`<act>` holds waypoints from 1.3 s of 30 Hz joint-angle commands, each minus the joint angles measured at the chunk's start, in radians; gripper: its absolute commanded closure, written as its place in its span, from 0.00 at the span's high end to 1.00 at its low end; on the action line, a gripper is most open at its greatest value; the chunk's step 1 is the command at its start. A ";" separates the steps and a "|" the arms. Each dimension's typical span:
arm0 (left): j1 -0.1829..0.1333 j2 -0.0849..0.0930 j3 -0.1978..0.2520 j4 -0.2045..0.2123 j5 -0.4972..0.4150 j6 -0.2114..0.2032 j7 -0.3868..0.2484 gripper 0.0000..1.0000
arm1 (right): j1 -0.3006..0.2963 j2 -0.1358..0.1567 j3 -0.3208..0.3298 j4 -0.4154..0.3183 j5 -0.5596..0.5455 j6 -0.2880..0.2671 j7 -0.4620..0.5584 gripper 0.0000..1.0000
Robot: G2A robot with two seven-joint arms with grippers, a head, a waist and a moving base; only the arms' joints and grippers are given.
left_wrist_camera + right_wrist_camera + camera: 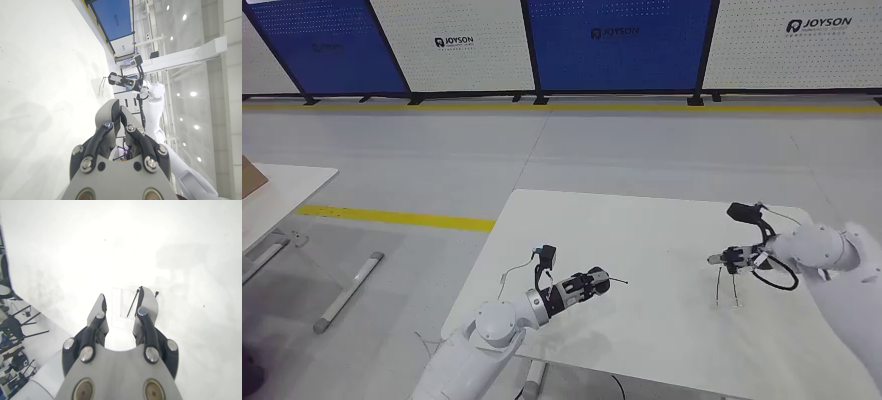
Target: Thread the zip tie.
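Pickup seems in hand: right gripper (121,291), fingers apart, hangs over a zip tie (132,303) lying on the table (642,230) (left gripper (119,103) pinched together, well apart), so next: straddle it and close

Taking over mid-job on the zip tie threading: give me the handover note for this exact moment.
Left gripper: shut, over the left part of the table. A thin black strand sticks out at its tip, likely a tie, but I cannot confirm it.
Right gripper: open and holding nothing, over the clear sheet. One tie lies on the sheet between its fingers, and a second tie lies just outside one finger.
Done: nothing is threaded.
Left: grip a tie, bring the arms together, and pass the tail through the head.
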 commanded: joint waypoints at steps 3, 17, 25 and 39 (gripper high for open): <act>0.000 0.000 0.000 0.000 0.000 0.000 0.000 0.00 | -0.194 0.067 0.216 -0.163 0.093 -0.142 -0.002 0.41; 0.000 -0.002 -0.001 -0.007 -0.022 0.003 0.022 0.00 | -0.274 0.096 0.284 -0.236 0.134 -0.215 0.099 1.00; 0.079 0.011 -0.104 -0.205 -0.123 -0.034 0.047 0.00 | -0.274 0.096 0.284 -0.236 0.134 -0.215 0.099 1.00; 0.241 0.029 -0.203 -0.561 -0.004 0.091 0.141 0.00 | -0.274 0.096 0.284 -0.236 0.134 -0.215 0.099 1.00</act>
